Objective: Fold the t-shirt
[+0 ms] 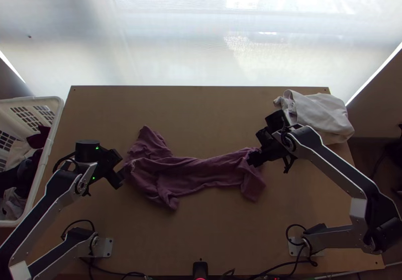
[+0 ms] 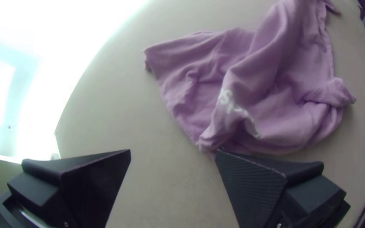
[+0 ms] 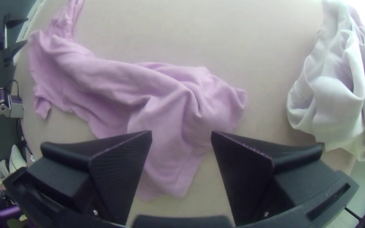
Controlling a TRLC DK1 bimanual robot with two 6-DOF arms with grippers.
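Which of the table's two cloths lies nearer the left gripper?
The purple t-shirt, one end beside the left gripper; the white cloth lies at the far right corner.

Light wooden table [image 1: 201, 109], bounded beyond its far edge by a bright, pale surface [image 1: 166, 54]. At the far right corner, a white garment [image 1: 321, 116] is bunched in loose folds, and the table's right edge is overlapped by part of it. Beside the table's left edge, a white plastic laundry basket [image 1: 30, 99] with slotted walls is seen; in it are held a maroon cloth [image 1: 38, 138], dark cloths [image 1: 35, 167] and whitish cloths [image 1: 12, 202]. At the middle of the near edge, a small black device [image 1: 200, 268] is marked by a red light.
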